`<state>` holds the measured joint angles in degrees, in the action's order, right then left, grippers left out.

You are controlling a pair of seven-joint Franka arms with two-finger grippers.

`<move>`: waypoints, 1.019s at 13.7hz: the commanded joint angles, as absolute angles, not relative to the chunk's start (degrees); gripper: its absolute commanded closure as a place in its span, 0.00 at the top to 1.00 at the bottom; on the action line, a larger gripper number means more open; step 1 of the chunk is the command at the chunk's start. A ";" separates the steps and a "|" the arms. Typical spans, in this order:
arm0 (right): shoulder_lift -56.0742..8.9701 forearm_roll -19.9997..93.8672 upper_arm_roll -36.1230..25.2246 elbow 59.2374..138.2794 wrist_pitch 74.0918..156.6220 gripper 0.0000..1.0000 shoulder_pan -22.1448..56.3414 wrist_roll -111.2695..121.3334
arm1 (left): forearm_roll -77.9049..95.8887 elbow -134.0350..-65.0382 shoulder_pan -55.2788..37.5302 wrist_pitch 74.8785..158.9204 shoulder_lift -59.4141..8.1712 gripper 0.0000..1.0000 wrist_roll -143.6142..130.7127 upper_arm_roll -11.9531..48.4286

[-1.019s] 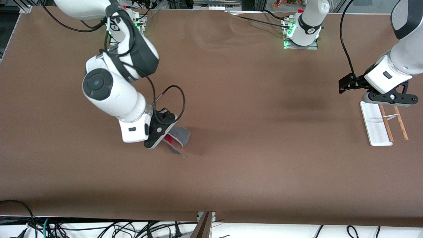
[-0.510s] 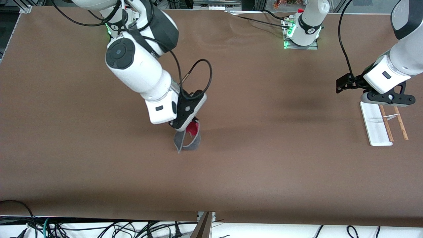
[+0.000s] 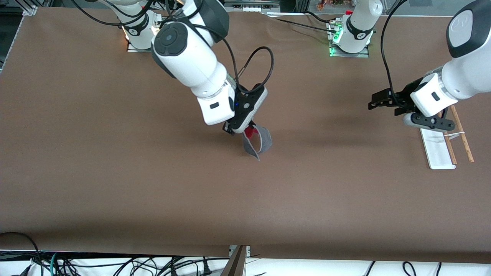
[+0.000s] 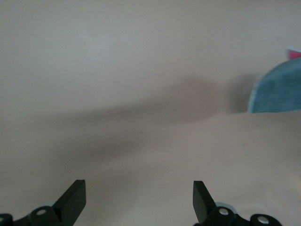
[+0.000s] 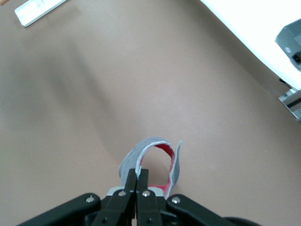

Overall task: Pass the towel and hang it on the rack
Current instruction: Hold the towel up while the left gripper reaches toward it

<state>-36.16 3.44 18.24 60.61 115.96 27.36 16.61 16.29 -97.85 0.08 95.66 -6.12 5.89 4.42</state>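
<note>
While aloft, the towel (image 3: 257,141) hangs pinched under the right hand (image 3: 245,128).

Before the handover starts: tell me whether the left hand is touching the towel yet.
Apart. In the front view the left hand hangs over bare table beside the rack, open, while the towel dangles from the shut right hand near the table's middle.

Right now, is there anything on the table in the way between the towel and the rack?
Nothing visible. The towel hangs from the right pincer over mid-table, and only bare brown table lies between it and the rack. The open left pincer hovers near the rack, ready to receive.
</note>
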 commanded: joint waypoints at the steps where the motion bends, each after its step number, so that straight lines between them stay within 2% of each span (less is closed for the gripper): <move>1: -35.86 3.60 18.54 60.38 116.19 0.00 29.09 15.47 | 24.92 -95.45 1.14 95.36 -10.62 1.00 16.74 4.31; 9: -35.77 3.69 19.07 60.29 117.33 0.00 30.23 11.69 | 43.40 -96.85 -0.61 103.17 -21.96 1.00 44.78 5.97; 14: -33.84 3.87 19.60 60.12 117.33 0.00 30.06 11.69 | 54.21 -97.29 -0.62 104.15 -29.43 1.00 63.25 8.88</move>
